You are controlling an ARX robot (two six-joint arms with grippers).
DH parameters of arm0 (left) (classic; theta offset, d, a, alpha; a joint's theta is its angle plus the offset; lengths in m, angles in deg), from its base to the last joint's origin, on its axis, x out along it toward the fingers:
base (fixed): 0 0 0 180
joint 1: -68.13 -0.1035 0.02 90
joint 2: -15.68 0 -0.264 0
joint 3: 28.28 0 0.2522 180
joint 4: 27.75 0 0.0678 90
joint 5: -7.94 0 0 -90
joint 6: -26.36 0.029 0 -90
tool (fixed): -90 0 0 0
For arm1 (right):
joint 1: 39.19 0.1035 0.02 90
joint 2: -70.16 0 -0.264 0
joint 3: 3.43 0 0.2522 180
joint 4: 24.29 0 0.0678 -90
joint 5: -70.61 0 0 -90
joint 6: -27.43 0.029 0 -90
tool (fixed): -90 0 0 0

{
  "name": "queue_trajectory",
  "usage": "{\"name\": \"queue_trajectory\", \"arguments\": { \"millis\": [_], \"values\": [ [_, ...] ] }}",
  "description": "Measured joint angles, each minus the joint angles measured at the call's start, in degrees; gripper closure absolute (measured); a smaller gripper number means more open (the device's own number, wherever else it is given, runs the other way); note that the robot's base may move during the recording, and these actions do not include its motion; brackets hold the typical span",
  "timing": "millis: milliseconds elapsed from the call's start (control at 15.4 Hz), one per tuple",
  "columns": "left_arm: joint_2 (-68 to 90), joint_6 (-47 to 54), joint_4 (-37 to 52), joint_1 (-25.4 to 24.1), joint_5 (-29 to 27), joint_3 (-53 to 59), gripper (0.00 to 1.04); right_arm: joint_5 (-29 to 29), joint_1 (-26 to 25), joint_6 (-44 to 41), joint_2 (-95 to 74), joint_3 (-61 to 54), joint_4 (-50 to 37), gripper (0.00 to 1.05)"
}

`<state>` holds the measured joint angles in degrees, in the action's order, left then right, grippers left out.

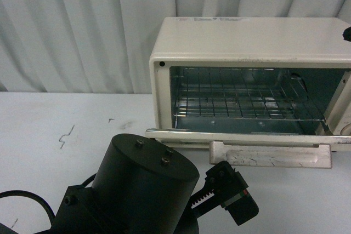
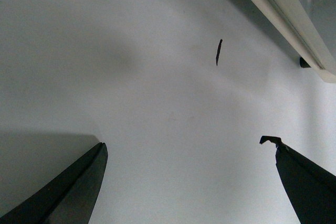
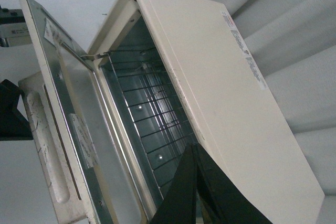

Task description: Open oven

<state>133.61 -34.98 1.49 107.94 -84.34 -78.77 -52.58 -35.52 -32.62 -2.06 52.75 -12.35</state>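
Note:
The cream-white oven [image 1: 252, 39] stands on the table at the right, its door [image 1: 247, 137] swung only partly down. The beige bar handle [image 1: 271, 155] sticks out toward me and the wire rack [image 1: 241, 100] shows inside. My left gripper [image 1: 227, 190] hangs low in front of the handle, a short way off it, open and empty; in the left wrist view [image 2: 189, 148] its fingers are wide apart over bare table. My right gripper [image 3: 193, 148] is shut and empty, above the oven's [image 3: 226, 87] top front edge, looking down at the open door [image 3: 68, 124].
A white table [image 1: 55, 130] carries small dark scribble marks [image 1: 66, 135]. A pleated white curtain [image 1: 82, 26] hangs behind. The left arm's dark round motor housing [image 1: 142, 182] fills the lower middle of the front view.

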Motion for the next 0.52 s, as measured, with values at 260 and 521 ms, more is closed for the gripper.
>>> {"name": "queue_trajectory", "arguments": {
  "millis": [260, 521],
  "values": [
    [0.00, 0.00, 0.00, 0.02, -0.02, 0.00, 0.07, 2.01, -0.37, -0.48, -0.02, 0.76, -4.33, 0.97],
    [0.00, 0.00, 0.00, 0.02, -0.02, 0.00, 0.07, 2.12, -0.37, -0.48, -0.02, 1.07, -4.20, 0.56]
  ]
}}
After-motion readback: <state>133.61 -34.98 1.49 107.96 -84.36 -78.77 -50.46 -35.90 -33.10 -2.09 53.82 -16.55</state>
